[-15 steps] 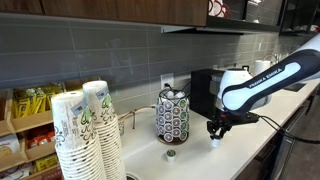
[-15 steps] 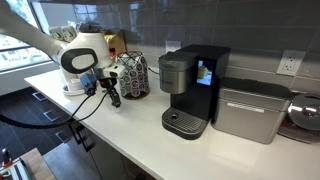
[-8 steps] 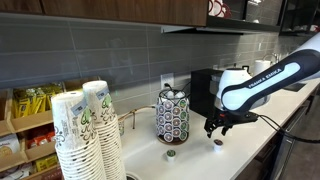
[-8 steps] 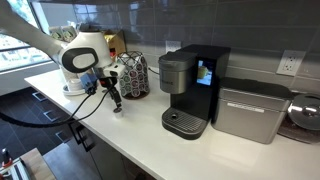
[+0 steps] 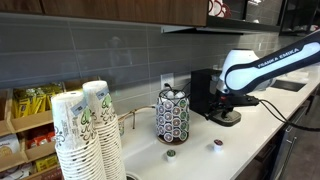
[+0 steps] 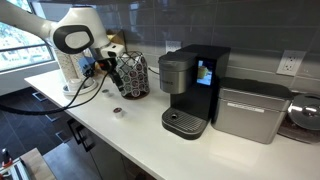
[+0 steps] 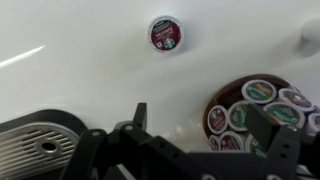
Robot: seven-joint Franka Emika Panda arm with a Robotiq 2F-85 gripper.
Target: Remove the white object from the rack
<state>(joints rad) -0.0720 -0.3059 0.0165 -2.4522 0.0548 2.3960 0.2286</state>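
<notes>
While the end effector (image 7: 205, 122) hangs released, the tiny round, dark-topped white object (image 5: 218, 143) sits on the counter (image 5: 198, 165).

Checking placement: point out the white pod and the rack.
white pod (image 7: 166, 32), wrist view, on its printed lid.
rack (image 5: 172, 118), in an exterior view, on its pod-lined side.

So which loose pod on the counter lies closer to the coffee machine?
The whitish pod, before the coffee machine; the darker pod sits by the rack.
</notes>
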